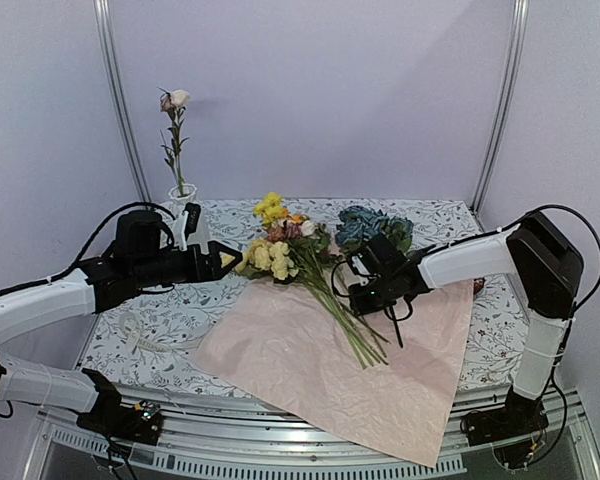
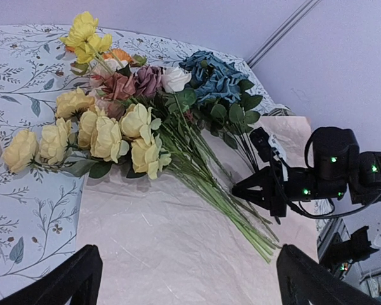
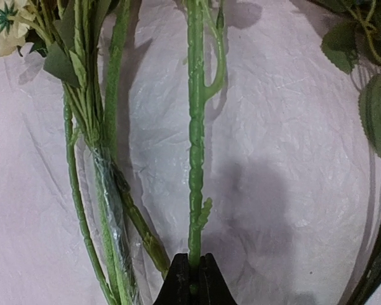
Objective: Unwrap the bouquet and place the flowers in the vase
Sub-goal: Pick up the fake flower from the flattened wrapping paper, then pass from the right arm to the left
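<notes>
Your right jaws are clamped on one green stem (image 3: 195,127) running straight ahead of them; your left jaws stand wide apart.

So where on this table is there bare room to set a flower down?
Free: the near half of the crinkled pale pink paper sheet, below the green stem ends; also leaf-print tablecloth left of it, bar a pale ribbon. Crowded: the sheet's far edge, blooms lying between open left gripper and right gripper shut on a stem.
</notes>
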